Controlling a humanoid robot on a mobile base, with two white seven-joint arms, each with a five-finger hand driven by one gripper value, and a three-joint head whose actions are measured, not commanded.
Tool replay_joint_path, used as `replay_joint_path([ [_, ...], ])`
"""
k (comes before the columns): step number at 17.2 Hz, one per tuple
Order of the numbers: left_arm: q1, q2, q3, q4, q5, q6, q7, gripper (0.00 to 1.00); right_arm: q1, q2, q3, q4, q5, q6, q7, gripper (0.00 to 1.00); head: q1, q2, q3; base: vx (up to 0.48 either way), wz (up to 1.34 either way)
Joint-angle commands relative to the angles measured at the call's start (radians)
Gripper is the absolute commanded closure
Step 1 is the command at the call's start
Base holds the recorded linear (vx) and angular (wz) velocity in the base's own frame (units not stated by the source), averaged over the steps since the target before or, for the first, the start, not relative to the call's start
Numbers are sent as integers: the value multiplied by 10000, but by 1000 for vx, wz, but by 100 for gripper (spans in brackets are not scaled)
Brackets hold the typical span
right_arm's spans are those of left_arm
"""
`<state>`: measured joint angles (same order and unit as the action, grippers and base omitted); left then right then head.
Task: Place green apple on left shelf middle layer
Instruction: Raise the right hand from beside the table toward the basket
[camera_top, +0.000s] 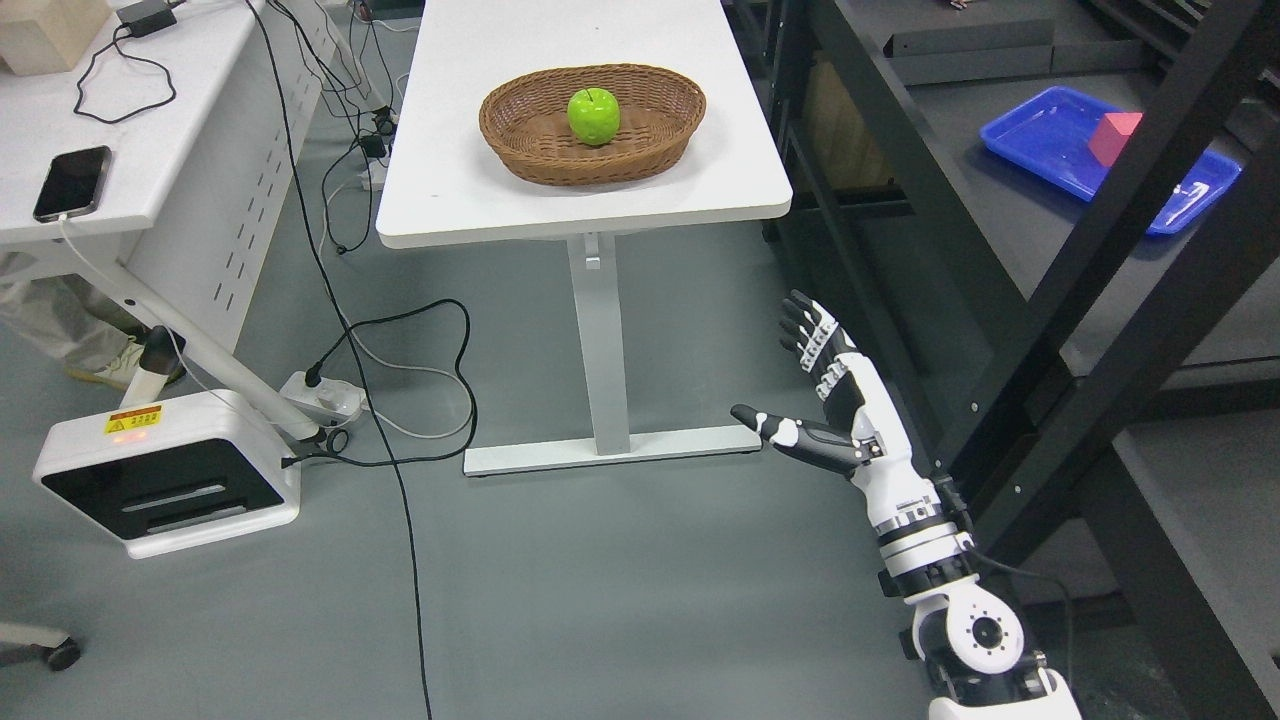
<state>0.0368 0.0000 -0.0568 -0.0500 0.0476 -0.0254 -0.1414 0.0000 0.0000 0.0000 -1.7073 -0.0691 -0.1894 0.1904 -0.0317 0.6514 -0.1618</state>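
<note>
A green apple (593, 115) lies inside a brown wicker basket (520, 150) on a white table (700, 180) at the top middle. My right hand (800, 385) hangs low in the lower right, well below and in front of the table edge. Its fingers are spread and the thumb sticks out to the left, holding nothing. The arm comes up from the bottom right corner. The left arm does not show.
A black metal shelf (1050, 330) fills the right side, close beside my right arm; a blue tray (1050, 140) with a pink block (1113, 136) lies on it. Cables and a power strip (325, 395) run over the floor at left. A white desk with a phone (72, 183) stands far left.
</note>
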Motion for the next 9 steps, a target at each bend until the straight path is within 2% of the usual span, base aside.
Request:
replay_joint_path([
  [1,0,175,0,-6,0,8,3,0,92,-174,-107,0,-15,-8,135,0,0,0,0,15,0],
  [5,0,175,0,10,0,8,3,0,61,-174,-153,15,-15,-313,213,0,0,0,0,28,0],
  [7,0,175,0,-6,0,-7,3,0,-167,-174,-31,0,608,-1307,213,0,0,0,0,46,0],
  [8,0,175,0,-6,0,8,3,0,-685,-669,182,15,2330,-1281,183,0,0,0,0,52,0],
  [9,0,175,0,9,0,-7,3,0,-1465,-1054,671,15,6144,-841,15,4,0,0,0,46,0],
])
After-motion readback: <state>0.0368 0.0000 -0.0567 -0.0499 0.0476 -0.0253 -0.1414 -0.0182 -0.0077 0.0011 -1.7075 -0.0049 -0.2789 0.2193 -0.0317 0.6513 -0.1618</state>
